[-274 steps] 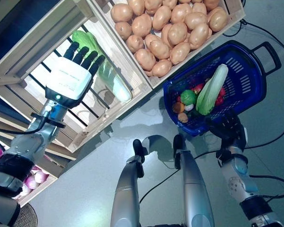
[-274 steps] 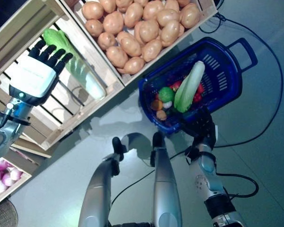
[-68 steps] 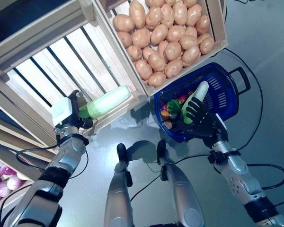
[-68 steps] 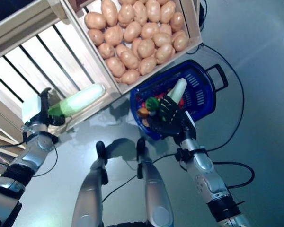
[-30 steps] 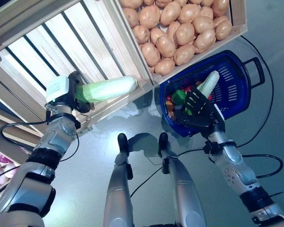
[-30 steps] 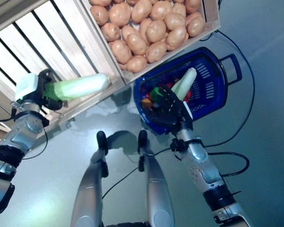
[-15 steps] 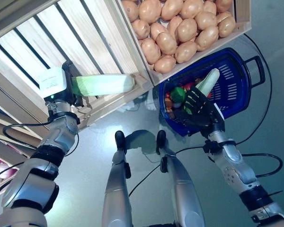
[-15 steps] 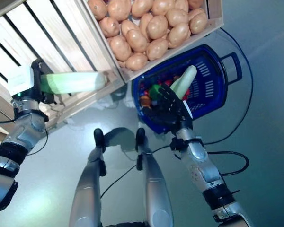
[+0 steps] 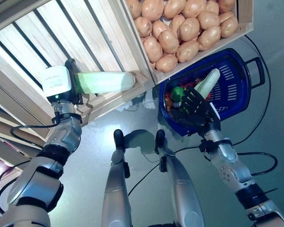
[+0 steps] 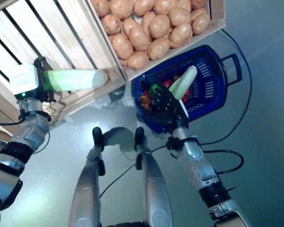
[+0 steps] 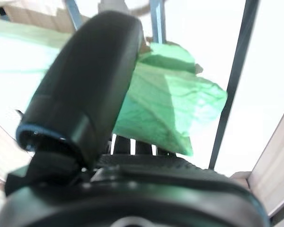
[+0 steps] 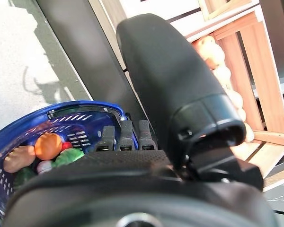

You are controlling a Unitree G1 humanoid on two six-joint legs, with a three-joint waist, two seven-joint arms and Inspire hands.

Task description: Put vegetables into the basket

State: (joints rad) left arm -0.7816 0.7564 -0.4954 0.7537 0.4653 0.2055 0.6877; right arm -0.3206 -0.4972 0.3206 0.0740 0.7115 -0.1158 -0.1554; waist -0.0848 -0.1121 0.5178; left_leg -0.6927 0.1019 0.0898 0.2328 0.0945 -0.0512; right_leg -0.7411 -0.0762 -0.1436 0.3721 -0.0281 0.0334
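Blue basket [image 9: 236,90]; pale green cabbage [image 9: 104,82]; tan potatoes [image 9: 180,28]; light wood crate [image 9: 109,28].

Pale slatted wooden crates [image 9: 109,28], a glossy blue perforated plastic basket [image 9: 236,82], matt-skinned potatoes [image 9: 180,28], smooth grey floor [image 9: 274,123]

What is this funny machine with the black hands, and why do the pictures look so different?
It is a walking robot with two arms. Two pictures come from cameras in its head, looking down. The other two come from cameras on its wrists, so each dark hand looks huge there. Its left hand is curled round a long pale green cabbage, still lying in a slatted wooden crate. Its right hand is at the rim of a blue plastic basket on the grey floor, already holding vegetables. That hand is open, not gripping the rim. Behind sits a wooden crate of brown potatoes.
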